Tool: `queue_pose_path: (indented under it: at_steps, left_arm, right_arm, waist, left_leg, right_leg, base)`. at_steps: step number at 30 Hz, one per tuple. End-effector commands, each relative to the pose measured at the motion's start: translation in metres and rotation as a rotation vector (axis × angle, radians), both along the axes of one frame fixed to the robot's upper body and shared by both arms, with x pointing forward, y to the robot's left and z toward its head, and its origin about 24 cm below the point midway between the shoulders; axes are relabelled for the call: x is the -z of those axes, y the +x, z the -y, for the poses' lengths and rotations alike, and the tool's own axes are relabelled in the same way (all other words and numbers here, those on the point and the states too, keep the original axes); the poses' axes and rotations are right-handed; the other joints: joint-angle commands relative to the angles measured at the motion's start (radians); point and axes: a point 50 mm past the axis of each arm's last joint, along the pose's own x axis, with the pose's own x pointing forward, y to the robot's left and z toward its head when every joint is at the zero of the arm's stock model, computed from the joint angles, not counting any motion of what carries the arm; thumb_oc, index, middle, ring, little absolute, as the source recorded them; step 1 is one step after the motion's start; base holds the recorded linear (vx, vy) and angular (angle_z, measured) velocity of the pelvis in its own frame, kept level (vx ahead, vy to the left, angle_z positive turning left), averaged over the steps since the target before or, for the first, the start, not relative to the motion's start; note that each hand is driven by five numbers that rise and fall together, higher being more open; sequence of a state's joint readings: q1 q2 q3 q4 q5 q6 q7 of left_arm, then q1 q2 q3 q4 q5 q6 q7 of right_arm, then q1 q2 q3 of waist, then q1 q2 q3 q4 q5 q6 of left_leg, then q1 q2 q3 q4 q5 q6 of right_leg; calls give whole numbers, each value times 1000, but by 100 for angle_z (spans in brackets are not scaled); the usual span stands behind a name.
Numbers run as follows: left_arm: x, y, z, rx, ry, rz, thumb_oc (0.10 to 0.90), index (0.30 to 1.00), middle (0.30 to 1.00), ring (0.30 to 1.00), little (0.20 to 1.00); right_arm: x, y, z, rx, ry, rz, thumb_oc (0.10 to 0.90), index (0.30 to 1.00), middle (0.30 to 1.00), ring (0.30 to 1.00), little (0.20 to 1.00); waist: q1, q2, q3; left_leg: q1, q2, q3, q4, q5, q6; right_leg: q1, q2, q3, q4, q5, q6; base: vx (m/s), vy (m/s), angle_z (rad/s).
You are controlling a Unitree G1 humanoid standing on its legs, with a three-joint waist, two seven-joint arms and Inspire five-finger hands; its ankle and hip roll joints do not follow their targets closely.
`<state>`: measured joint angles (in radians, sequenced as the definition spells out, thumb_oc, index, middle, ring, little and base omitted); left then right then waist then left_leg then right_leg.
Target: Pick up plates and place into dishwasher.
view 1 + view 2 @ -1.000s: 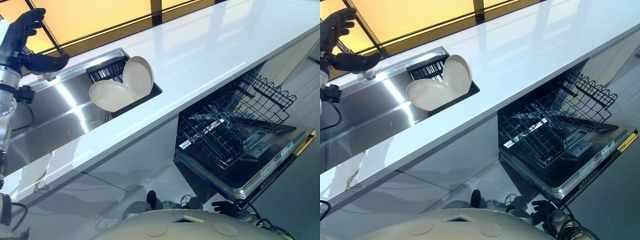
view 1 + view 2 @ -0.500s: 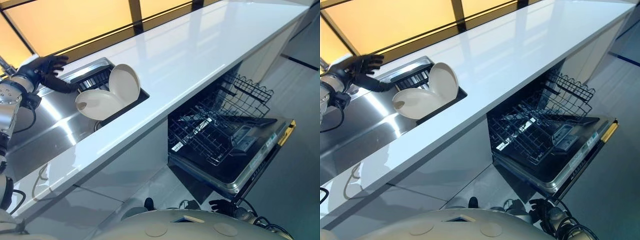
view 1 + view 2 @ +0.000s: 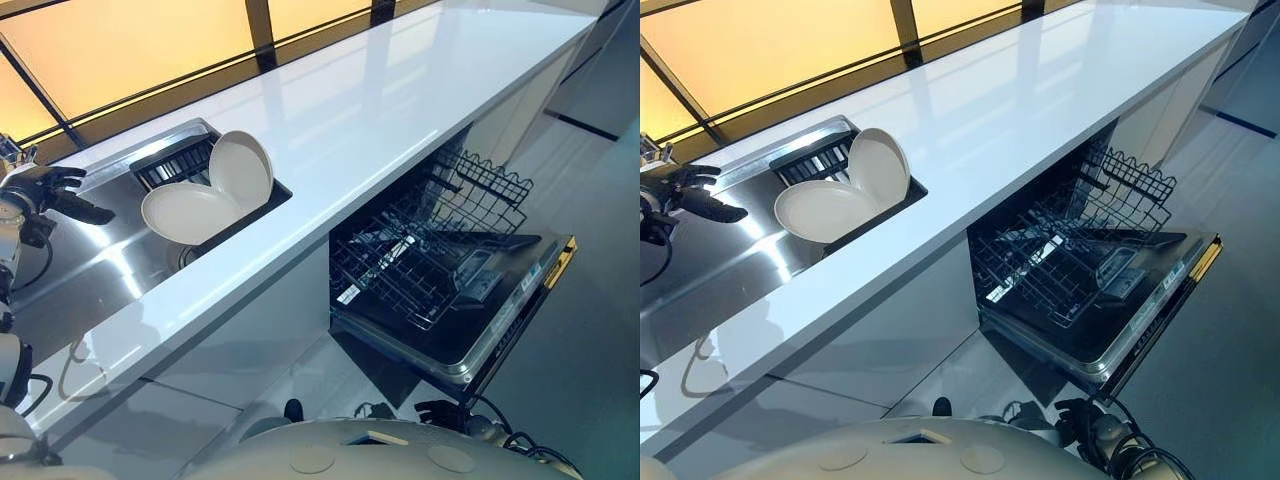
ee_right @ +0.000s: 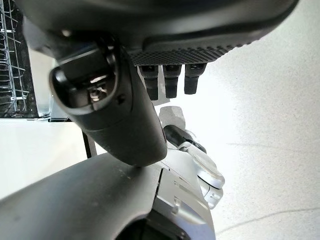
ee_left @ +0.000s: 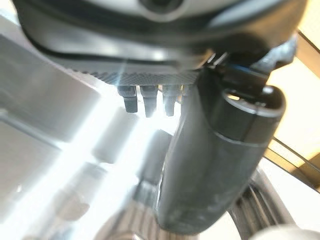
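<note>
At the far left I see my left robot hand point(image 3: 50, 190) hovering over the steel sink point(image 3: 90, 280), with its fingers relaxed and spread and its thumb stretched toward the plates, holding nothing; my left wrist view agrees, showing short straight fingers point(image 5: 145, 100) beside the thumb above bright metal. Just right of that hand, in the sink's right-hand end, sit 2 cream plates: the flat plate point(image 3: 188, 212) lies nearly level, and the leaning plate point(image 3: 241, 171) stands tilted behind it against the dark slotted rack point(image 3: 172, 165), and the 2 plates overlap where they meet. The hand is near the flat plate but apart from it. The white tabletop point(image 3: 400, 90) runs from the sink to the far right corner, bare and glossy. Below its front edge, toward the right, the dishwasher point(image 3: 470, 330) stands with its door point(image 3: 500, 320) folded down and its wire basket point(image 3: 430, 250) pulled out over the door. My right robot hand point(image 4: 165, 80) shows in its own wrist view, fingers short and straight beside the thumb, gripping nothing, over pale floor point(image 4: 270, 125).
</note>
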<state>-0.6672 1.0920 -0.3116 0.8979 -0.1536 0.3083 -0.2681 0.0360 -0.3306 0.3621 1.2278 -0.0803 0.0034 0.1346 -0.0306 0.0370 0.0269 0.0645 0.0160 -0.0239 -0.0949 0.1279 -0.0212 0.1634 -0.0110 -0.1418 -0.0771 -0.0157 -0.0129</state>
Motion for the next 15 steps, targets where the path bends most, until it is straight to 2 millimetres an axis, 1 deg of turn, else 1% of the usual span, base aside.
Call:
queue_pose_path:
  at_steps: [1, 5, 7, 8, 9, 10, 13, 15]
  left_arm:
    - [-77, 10, -8, -55, 52, 259, 800, 900, 900, 900, 900]
    - [-55, 14, 0, -57, -151, 273, 800, 900, 900, 900, 900]
    - [-35, 18, 11, -55, -361, 297, 800, 900, 900, 900, 900]
    - [-27, 20, 16, -55, -433, 307, 800, 900, 900, 900, 900]
    - [-15, 23, 25, -56, -544, 329, 800, 900, 900, 900, 900]
    - [-8, 25, 31, -58, -608, 342, 800, 900, 900, 900, 900]
    - [10, 30, 49, -64, -791, 372, 800, 900, 900, 900, 900]
    - [14, 32, 55, -62, -838, 368, 800, 900, 900, 900, 900]
  right_arm:
    - [0, 15, -12, -48, 57, 45, 800, 900, 900, 900, 900]
    - [0, 15, -13, -43, 56, 46, 800, 900, 900, 900, 900]
    - [0, 15, -13, -37, 56, 45, 800, 900, 900, 900, 900]
    - [0, 15, -13, -36, 56, 45, 800, 900, 900, 900, 900]
    - [1, 15, -14, -34, 56, 45, 800, 900, 900, 900, 900]
    - [1, 15, -14, -33, 55, 45, 800, 900, 900, 900, 900]
    - [1, 15, -14, -30, 52, 42, 800, 900, 900, 900, 900]
    - [1, 14, -13, -28, 50, 38, 800, 900, 900, 900, 900]
  waist:
    - [-5, 41, -5]
    - [-1, 38, -5]
    - [1, 37, -4]
    - [1, 37, -4]
    - [2, 35, -3]
    - [3, 35, -3]
    - [2, 35, -5]
    - [2, 35, -7]
  left_leg:
    - [71, -84, 85, 8, -139, 62]
    - [72, -85, 81, 8, -141, 61]
    - [73, -84, 79, 8, -142, 61]
    - [73, -84, 79, 8, -143, 60]
    - [74, -83, 79, 8, -143, 60]
    - [75, -83, 78, 8, -144, 60]
    - [76, -81, 83, 8, -143, 59]
    - [76, -80, 85, 8, -143, 58]
  right_leg:
    - [-53, -38, 27, 66, 14, 93]
    - [-51, -38, 23, 64, 13, 92]
    - [-49, -38, 20, 63, 11, 91]
    - [-49, -38, 19, 63, 11, 91]
    - [-48, -38, 18, 62, 11, 90]
    - [-48, -38, 17, 62, 11, 89]
    - [-46, -38, 16, 61, 10, 85]
    - [-46, -39, 16, 60, 9, 84]
  base:
    - [0, 0, 0]
    - [0, 0, 0]
    - [0, 0, 0]
    - [0, 0, 0]
    - [0, 0, 0]
    - [0, 0, 0]
    - [0, 0, 0]
    - [9, 4, -2]
